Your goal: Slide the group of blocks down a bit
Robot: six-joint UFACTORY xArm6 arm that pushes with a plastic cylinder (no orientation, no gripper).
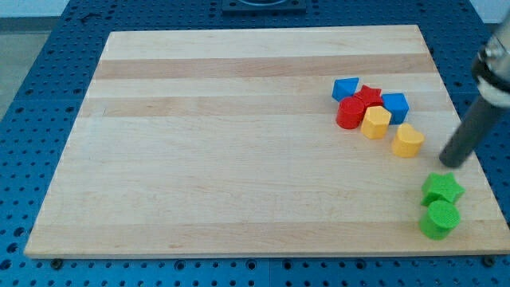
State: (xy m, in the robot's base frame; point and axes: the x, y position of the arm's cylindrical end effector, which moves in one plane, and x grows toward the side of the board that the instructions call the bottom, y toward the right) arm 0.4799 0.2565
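We see a pale wooden board point(239, 143) lying on a blue perforated table point(48, 96). The board fills most of the view, and all the blocks sit on its right part.

The main group lies at the right, a little beyond the middle of the board's depth. At its far left is a blue block point(345, 88) with angled faces; its exact shape is hard to make out. Just right of it sits a red star point(368, 96), and right of that a blue cube-like block point(395, 105). Nearer to us, a red cylinder point(350, 113) touches the star, and a yellow hexagonal block point(375, 123) sits pressed against the cylinder's right side. A yellow heart-shaped block point(407, 140) lies just beside the hexagonal one, nearer and to the right, seemingly with a thin gap between them.

Well apart from that group, near the board's near right corner, a green star point(442, 189) sits just beyond a green cylinder point(439, 219); the two appear to touch.

Our tool is a plain dark rod with nothing to open or close, and it holds nothing. It slants in from the upper right, and my tip point(451, 163) rests right of the yellow heart and just beyond the green star, touching neither.
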